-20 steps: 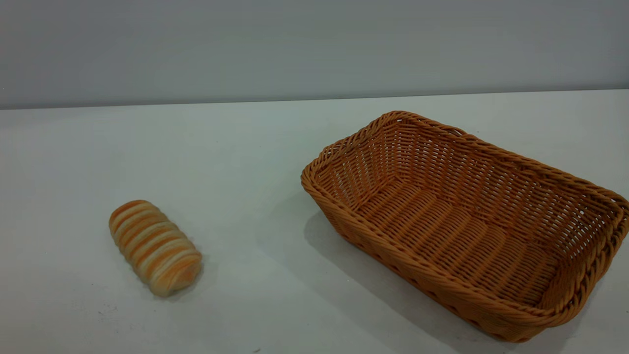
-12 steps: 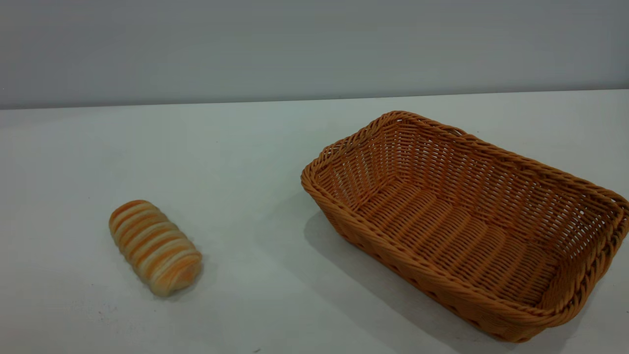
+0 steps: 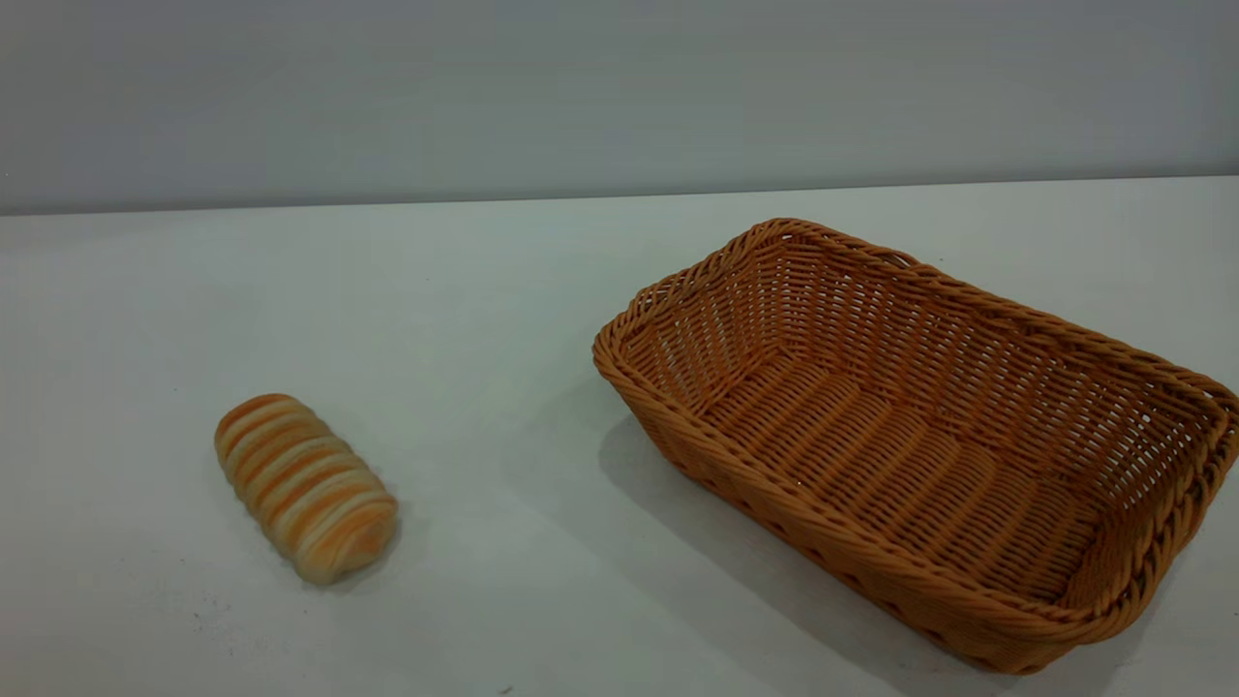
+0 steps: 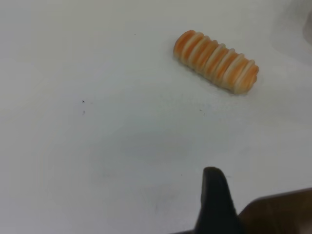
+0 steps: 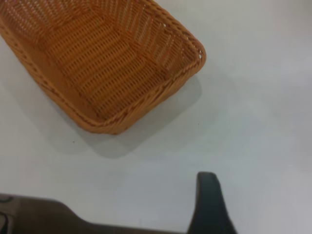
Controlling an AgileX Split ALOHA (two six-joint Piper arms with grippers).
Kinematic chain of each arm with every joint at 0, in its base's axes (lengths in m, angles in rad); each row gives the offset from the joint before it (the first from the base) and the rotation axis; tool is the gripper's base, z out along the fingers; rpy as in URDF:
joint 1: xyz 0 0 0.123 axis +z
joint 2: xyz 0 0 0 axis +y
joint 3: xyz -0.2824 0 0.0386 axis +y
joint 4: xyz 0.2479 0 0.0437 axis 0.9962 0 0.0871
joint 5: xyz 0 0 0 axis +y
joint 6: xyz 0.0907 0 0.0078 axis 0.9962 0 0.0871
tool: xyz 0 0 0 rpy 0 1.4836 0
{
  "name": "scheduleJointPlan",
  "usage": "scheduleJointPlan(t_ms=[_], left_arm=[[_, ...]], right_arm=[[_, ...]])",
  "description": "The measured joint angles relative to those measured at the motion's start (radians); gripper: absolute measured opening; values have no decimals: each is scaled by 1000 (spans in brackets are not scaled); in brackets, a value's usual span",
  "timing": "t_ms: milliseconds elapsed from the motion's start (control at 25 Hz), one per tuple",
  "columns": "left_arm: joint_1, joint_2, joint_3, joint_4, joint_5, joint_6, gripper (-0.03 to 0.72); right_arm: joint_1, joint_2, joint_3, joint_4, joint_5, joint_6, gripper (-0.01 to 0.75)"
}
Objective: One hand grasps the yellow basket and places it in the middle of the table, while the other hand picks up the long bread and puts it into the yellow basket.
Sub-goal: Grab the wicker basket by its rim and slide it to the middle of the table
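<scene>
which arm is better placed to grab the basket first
Probably the right. The yellow basket sits on the right side of the table, and the right wrist view looks down on it, right pincer nearby. The left pincer faces the long bread instead.

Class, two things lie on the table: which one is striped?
The long bread, at the exterior view's left: cream and orange-brown bands cross it. The yellow basket is plain orange-tan weave.

Plain grey wall (image 3: 581, 97) behind white table (image 3: 484, 290) (soft, even light).
</scene>
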Motion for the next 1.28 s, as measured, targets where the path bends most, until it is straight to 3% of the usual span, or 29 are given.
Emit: scheduleJointPlan(t_ms=[720, 1000, 1280], left_arm=[[-4, 0, 0, -75, 0, 0, 554], [-46, 0, 0, -75, 0, 0, 554], [-46, 37, -1, -75, -7, -29, 554]], right_arm=[[7, 0, 0, 0, 0, 0, 509], [55, 0, 0, -2, -51, -33, 509], [167, 0, 0, 21, -109, -16, 509]])
